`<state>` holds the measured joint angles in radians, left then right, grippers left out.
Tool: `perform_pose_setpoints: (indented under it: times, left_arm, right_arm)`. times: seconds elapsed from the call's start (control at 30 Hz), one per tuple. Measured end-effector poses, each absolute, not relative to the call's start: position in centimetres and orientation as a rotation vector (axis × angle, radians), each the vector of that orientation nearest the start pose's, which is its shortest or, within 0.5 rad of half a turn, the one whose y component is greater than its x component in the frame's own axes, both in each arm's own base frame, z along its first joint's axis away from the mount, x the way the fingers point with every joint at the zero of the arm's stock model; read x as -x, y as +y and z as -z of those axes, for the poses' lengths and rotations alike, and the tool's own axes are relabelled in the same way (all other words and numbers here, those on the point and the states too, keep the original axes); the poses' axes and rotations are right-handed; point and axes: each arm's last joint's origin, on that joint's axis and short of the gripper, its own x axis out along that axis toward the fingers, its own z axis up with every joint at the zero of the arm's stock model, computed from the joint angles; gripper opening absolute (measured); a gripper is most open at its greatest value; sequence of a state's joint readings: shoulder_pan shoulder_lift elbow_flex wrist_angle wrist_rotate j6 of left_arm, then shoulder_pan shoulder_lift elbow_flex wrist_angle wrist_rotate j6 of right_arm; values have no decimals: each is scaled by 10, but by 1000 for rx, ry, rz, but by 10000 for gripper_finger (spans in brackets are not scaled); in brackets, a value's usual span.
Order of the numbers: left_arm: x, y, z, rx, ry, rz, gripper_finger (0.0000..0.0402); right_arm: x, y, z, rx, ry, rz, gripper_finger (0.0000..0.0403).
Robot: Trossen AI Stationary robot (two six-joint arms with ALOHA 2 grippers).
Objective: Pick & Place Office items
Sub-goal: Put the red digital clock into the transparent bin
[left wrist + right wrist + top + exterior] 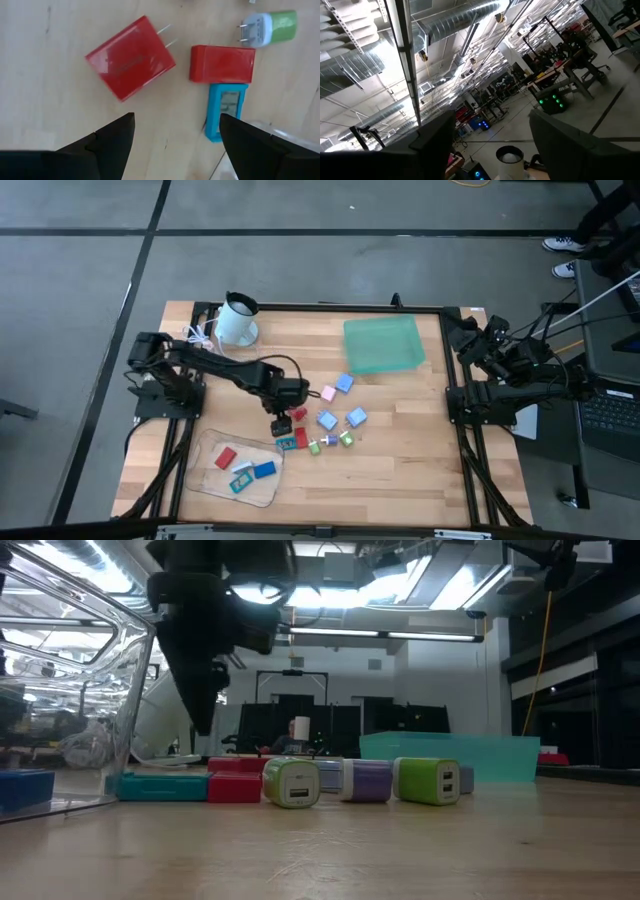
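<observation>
The office items are small chargers and blocks lying flat in a cluster at the table's middle: a red charger (131,57) with two prongs, a red block (222,64), a teal piece (227,110), a green-and-white charger (267,27), and blue (327,420), pink (328,393) and purple (330,442) ones. My left gripper (176,117) is open and empty, pointing down over the red charger (283,426), clear of the table in the low view (203,720). My right gripper (491,117) is open and empty at the table's right edge (490,340), pointing up into the room.
A clear tray (205,480) at the near left holds a red (225,458), a blue (263,470) and a teal piece (240,483). A teal bin (383,345) stands at the far middle. A white mug (238,320) and a white cord (200,335) are at the far left.
</observation>
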<state>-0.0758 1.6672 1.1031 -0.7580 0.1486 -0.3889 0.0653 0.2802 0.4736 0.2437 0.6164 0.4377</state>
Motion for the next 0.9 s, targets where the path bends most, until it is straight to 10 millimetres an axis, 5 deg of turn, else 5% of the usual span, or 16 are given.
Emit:
perform_pose_setpoints:
  times: [0.4,0.67,0.9]
  left_arm:
    - [-345,-49,-191,322,1435,-136,285]
    - [-353,-24,-190,993,1402,-550,285]
    - [-359,-22,-191,1249,1251,-791,285]
  right_arm:
    - [-80,-11,-321,-561,-520,418,261]
    - [-81,-10,-319,-550,-498,392,261]
    - [-81,-10,-319,-549,-493,392,261]
